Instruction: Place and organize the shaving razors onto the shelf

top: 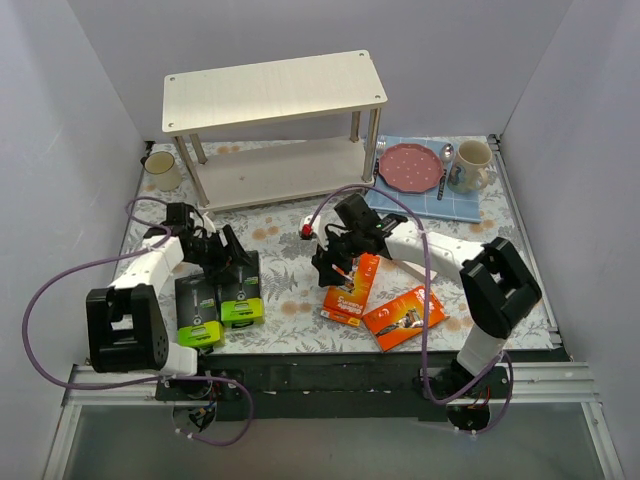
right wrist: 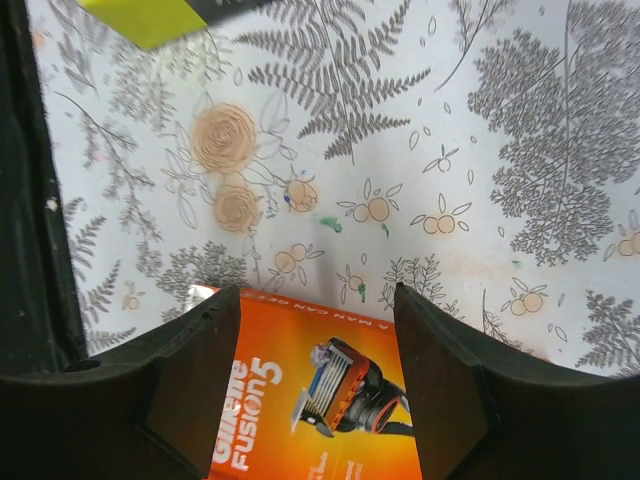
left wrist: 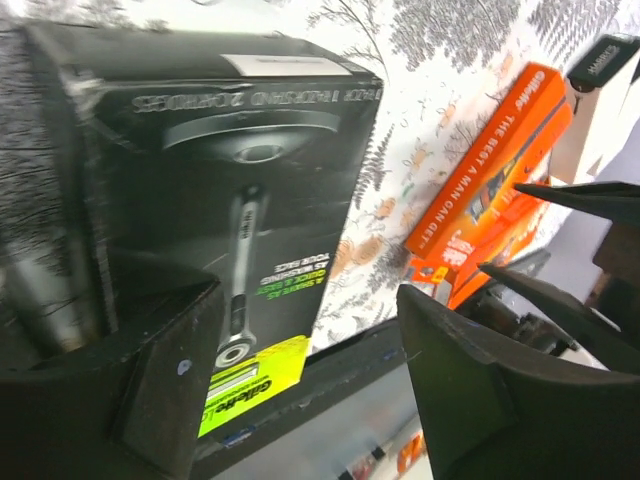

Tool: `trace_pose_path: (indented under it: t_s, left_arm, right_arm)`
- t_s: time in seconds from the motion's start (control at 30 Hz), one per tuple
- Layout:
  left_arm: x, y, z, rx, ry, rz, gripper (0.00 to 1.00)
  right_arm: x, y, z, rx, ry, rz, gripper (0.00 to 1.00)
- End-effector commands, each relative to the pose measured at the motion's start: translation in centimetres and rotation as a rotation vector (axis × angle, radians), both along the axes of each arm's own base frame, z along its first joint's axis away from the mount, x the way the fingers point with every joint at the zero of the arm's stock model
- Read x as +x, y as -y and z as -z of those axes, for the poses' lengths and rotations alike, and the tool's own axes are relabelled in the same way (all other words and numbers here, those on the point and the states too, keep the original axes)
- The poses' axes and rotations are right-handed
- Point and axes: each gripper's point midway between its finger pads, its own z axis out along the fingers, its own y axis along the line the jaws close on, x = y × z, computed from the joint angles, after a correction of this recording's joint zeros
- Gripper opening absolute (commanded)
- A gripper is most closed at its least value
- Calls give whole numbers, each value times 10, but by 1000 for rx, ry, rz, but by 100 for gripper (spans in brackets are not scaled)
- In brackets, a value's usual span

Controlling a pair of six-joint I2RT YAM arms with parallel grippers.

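Gaping empty, left pincer (top: 229, 256) hangs over black packs (top: 242, 300), right pincer (top: 335, 263) over orange pack (top: 352, 293); plate (top: 410, 166) beside shelf (top: 275, 90).

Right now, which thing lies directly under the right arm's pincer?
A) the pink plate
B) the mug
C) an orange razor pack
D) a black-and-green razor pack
C: in the wrist view, the right pincer stands open, and the end of an orange razor pack shows between its two fingers.
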Motion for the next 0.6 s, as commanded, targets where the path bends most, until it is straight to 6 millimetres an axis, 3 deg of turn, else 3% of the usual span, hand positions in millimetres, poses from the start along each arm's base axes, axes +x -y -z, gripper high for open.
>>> trace_pose_path:
  t_s: [0.0,0.13,0.17,0.27,0.37,0.4,0.47,0.5,0.57]
  left_arm:
    - [-9,14,24,-30,-114,42,63]
    - [2,16,19,-24,-98,45,62]
    - [14,15,6,-17,-54,43,63]
    - [24,6,-23,49,26,54,70]
    - [17,-8,-38,136,57,51,73]
    - [10,-11,-37,162,30,47,75]
    - [4,-26,-36,251,27,26,77]
    - [1,-31,-34,283,24,18,78]
    - [2,-39,-35,324,35,-3,80]
  right_arm:
    - [-10,-8,-39,102,-20,51,71]
    - [-17,-16,-47,147,-90,63,73]
    - [-17,-20,-50,162,-99,66,73]
    - [-12,-34,-51,199,-138,109,76]
    - [-4,-54,-52,239,-201,145,77]
    - [-2,-59,-46,238,-232,151,77]
    - [-1,-75,-58,287,-274,143,77]
    - [-1,-80,-50,278,-303,143,77]
    - [1,-94,-59,312,-329,135,77]
